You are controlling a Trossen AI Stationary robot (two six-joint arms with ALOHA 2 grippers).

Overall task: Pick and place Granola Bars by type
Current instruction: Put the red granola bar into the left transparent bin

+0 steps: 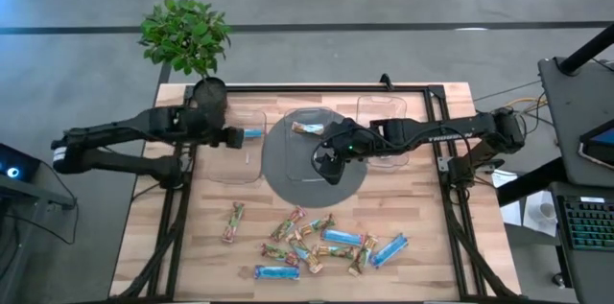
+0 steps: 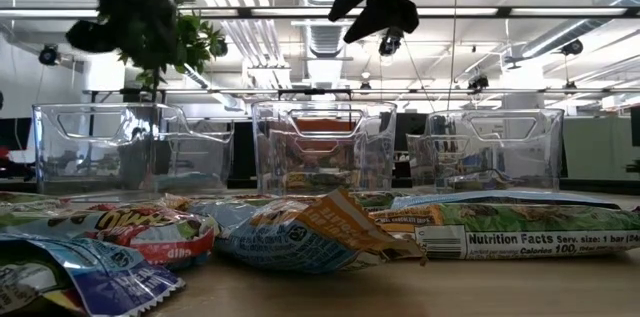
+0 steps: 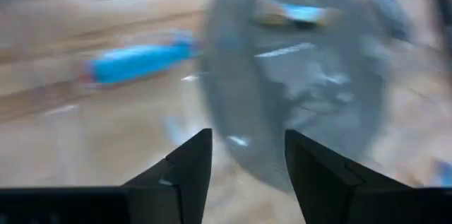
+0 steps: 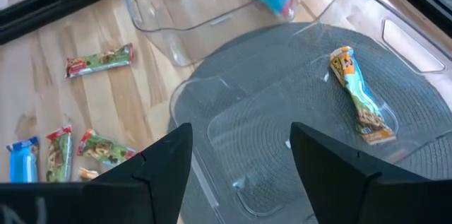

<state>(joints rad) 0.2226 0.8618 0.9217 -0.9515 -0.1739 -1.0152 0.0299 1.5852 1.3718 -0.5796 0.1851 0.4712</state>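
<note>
Several wrapped granola bars (image 1: 321, 245), blue ones and green, orange and tan ones, lie loose near the table's near edge. One blue bar (image 1: 252, 133) lies in the left clear bin (image 1: 223, 172). An orange-and-blue bar (image 4: 360, 97) lies in the middle clear bin (image 4: 417, 47), which stands on a round grey mat (image 1: 278, 175). My left gripper (image 3: 247, 153) hangs open and empty over the left bin, beside the blue bar (image 3: 141, 61). My right gripper (image 4: 240, 146) hangs open and empty over the middle bin's near part.
A third clear bin (image 1: 384, 112) stands to the right of the middle one. A potted plant (image 1: 187, 40) stands at the table's far left corner, close to my left arm. One green bar (image 1: 233, 222) lies apart to the left of the pile. Bare wood lies between the bins and the pile.
</note>
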